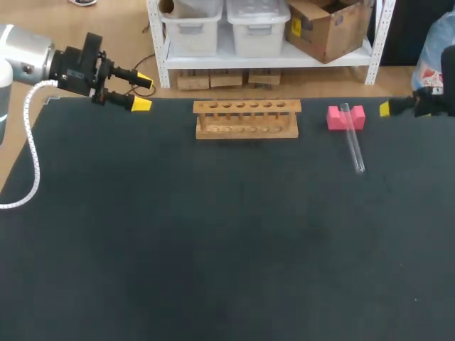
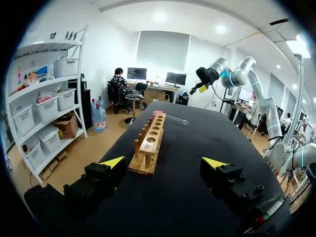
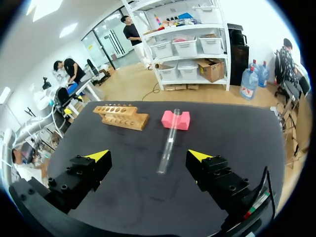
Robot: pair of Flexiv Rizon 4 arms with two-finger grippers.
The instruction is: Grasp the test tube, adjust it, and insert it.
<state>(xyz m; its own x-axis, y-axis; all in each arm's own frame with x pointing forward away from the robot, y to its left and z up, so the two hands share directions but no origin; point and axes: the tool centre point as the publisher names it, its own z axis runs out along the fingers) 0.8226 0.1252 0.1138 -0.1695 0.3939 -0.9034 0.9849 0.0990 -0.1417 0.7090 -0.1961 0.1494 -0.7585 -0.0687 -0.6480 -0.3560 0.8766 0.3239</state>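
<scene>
The wooden rack stands near the far edge of the black table, its row of holes all unfilled. Just off the rack's right end sits a pink block with a notch in its top. The test tube lies with one end propped in that notch, and the rest of it slopes down onto the table, pointing away from the far edge. It is clear of the rack and touched by neither gripper. The left gripper hangs well off the rack's left end, over the table's far left corner. Its yellow-tipped fingers are spread wide with nothing between them. From its wrist camera, the rack is seen end-on just ahead of the fingers, with the pink block and the tube past its far end. The right gripper is on the rack's right side, beyond the pink block, fingers likewise wide apart and holding nothing. In its wrist view the test tube lies ahead of the gap between the fingers, running up to the pink block, with the rack beside that.
</scene>
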